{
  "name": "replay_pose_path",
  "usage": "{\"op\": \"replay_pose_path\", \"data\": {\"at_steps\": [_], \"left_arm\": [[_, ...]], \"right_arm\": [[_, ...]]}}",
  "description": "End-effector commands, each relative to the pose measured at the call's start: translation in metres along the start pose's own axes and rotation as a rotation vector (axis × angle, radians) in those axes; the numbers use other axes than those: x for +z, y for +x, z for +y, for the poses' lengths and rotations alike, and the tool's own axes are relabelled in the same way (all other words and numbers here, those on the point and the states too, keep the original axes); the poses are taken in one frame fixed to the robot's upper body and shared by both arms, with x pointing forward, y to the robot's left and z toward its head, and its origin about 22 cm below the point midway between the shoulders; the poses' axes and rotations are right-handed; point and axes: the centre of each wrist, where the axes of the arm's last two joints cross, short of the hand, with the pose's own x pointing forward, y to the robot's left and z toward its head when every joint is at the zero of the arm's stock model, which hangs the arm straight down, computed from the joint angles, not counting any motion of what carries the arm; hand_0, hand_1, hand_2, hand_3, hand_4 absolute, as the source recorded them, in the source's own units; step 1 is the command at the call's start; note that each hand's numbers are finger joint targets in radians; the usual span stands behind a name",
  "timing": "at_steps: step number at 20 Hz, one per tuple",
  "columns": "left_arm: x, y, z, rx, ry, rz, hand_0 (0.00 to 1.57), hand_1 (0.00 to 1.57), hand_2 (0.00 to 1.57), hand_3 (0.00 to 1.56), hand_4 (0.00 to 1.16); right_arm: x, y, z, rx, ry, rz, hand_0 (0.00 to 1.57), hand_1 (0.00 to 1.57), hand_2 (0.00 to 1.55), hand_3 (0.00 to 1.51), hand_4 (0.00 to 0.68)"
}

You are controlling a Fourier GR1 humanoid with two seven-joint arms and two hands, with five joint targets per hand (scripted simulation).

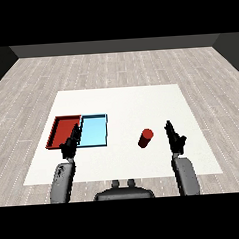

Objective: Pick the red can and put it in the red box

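- The can [145, 138] stood on the table [120, 101], upright, well right of both trays and apart from either hand.
- The right hand [176, 138] hung just right of the can, fingers straight and pointing up, holding nothing; a gap showed between it and the can.
- The left hand [70, 143] hovered over the near edges of the red tray [59, 126] and the blue tray [97, 128], fingers relaxed, also empty.
- The step in hand looked like the reach, so the right hand was the better choice.
- To do it well, it should have approached from the side, palm toward the can, and curled round its middle rather than its top.
- The carry would then have crossed the blue tray, so the can needed lifting above that rim.
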Motion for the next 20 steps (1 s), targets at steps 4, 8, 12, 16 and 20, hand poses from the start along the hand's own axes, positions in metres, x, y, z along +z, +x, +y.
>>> {"op": "replay_pose_path", "data": {"at_steps": [4, 8, 12, 16, 20], "left_arm": [[0.005, -0.006, 0.001, 0.018, 0.039, 0.035, 0.0, 0.0, 0.0, 0.0, 0.0], [-0.002, 0.016, -0.001, 0.106, 0.084, -0.29, 0.0, 0.0, 0.0, 0.0, 0.0], [0.003, -0.003, 0.004, 0.109, 0.076, -0.331, 0.0, 0.0, 0.0, 0.0, 0.0], [0.023, -0.022, -0.005, 0.136, 0.088, -0.324, 0.0, 0.0, 0.0, 0.0, 0.0], [0.006, -0.012, -0.004, 0.115, 0.079, -0.342, 0.0, 0.0, 0.0, 0.0, 0.0]], "right_arm": [[0.02, -0.002, -0.026, -0.006, 0.046, 0.003, 0.0, 0.0, 0.0, 0.0, 0.0], [0.023, 0.01, -0.013, -0.19, 0.135, -0.258, 0.0, 0.0, 0.0, 0.0, 0.0], [0.034, 0.0, -0.044, -0.207, 0.141, -0.276, 0.0, 0.0, 0.0, 0.0, 0.0], [0.036, -0.017, -0.037, -0.171, 0.165, -0.281, 0.0, 0.0, 0.0, 0.0, 0.0], [0.028, 0.0, -0.021, -0.179, 0.143, -0.272, 0.0, 0.0, 0.0, 0.0, 0.0]]}}
